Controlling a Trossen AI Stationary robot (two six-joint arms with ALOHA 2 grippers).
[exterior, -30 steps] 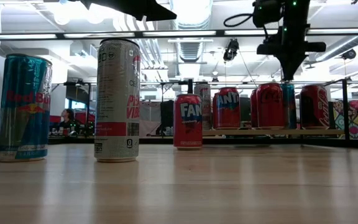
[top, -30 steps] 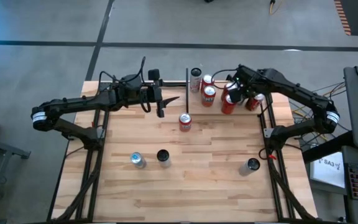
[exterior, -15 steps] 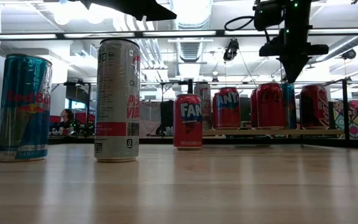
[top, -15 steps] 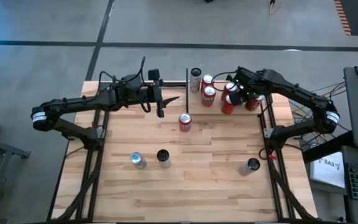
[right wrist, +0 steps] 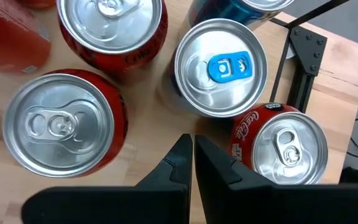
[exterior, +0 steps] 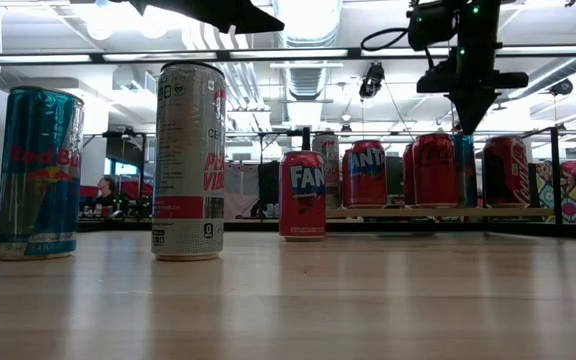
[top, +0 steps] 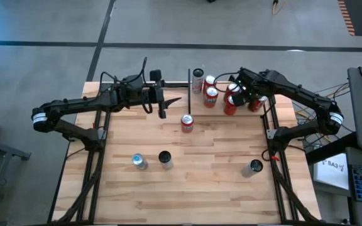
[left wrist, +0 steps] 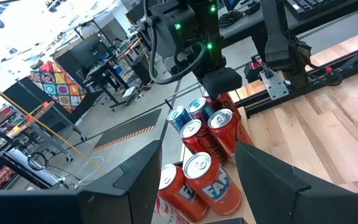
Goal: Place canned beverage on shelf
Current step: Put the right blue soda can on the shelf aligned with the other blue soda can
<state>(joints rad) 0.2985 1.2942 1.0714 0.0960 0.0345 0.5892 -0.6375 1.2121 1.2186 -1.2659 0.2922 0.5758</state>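
The shelf (exterior: 418,212), a light-wood board with black rods, stands at the table's far right and carries several cans. From above these show as a silver-topped can with a blue tab (right wrist: 221,68), a red can (right wrist: 58,127) and a Coca-Cola can (right wrist: 288,146). My right gripper (right wrist: 192,155) is shut and empty, pointing down just above the gap between these cans; it also shows in the low view (exterior: 465,125). My left gripper (top: 168,103) is open and empty, held above the table's far left-centre. A red Fanta can (top: 186,123) stands upright on the tabletop in front of the shelf.
A blue Red Bull can (top: 139,162), a tall white can (top: 165,158) and another can (top: 254,167) stand upright on the tabletop nearer the front. The shelf's black upright post (top: 189,94) stands between my left gripper and the shelf's cans.
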